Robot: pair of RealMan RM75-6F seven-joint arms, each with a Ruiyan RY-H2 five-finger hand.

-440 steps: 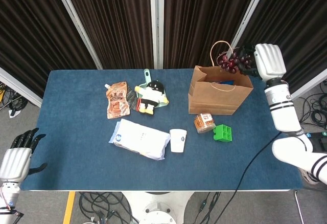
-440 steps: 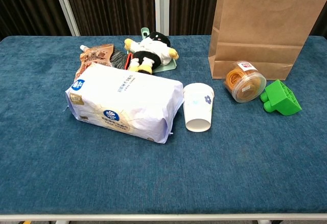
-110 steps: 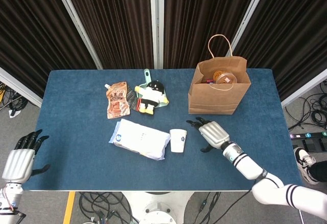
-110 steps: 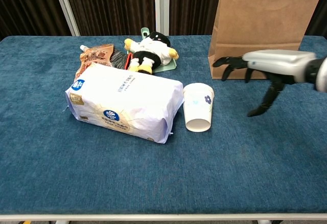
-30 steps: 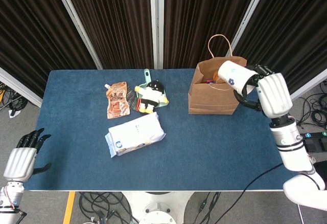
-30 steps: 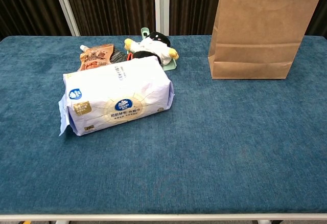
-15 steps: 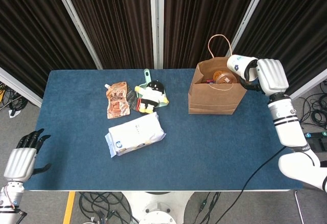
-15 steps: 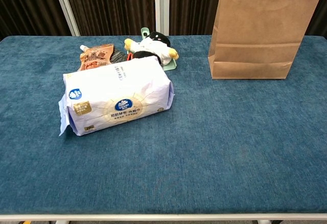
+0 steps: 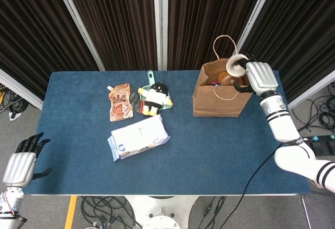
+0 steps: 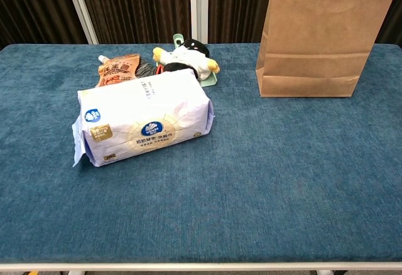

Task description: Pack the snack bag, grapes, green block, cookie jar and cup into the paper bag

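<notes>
The brown paper bag (image 9: 220, 97) stands open at the table's back right; the chest view shows its front (image 10: 314, 36). My right hand (image 9: 260, 77) is at the bag's right rim and grips the white cup (image 9: 234, 64), tilted over the bag's opening. The cookie jar (image 9: 223, 77) lies inside the bag, partly hidden. The brown snack bag (image 9: 120, 101) lies flat at the table's back left, also seen in the chest view (image 10: 118, 70). My left hand (image 9: 20, 162) hangs off the table's front left corner with its fingers apart, holding nothing. I see neither grapes nor green block.
A white tissue pack (image 9: 138, 137) lies left of the table's middle, large in the chest view (image 10: 143, 123). A plush toy (image 9: 154, 98) on a green dustpan sits beside the snack bag. Dark curtains stand behind the blue table (image 9: 209, 156).
My right hand has carried the cup leftward and lower, from beside the bag's right edge to over its opening. The left hand and the things on the table have not moved.
</notes>
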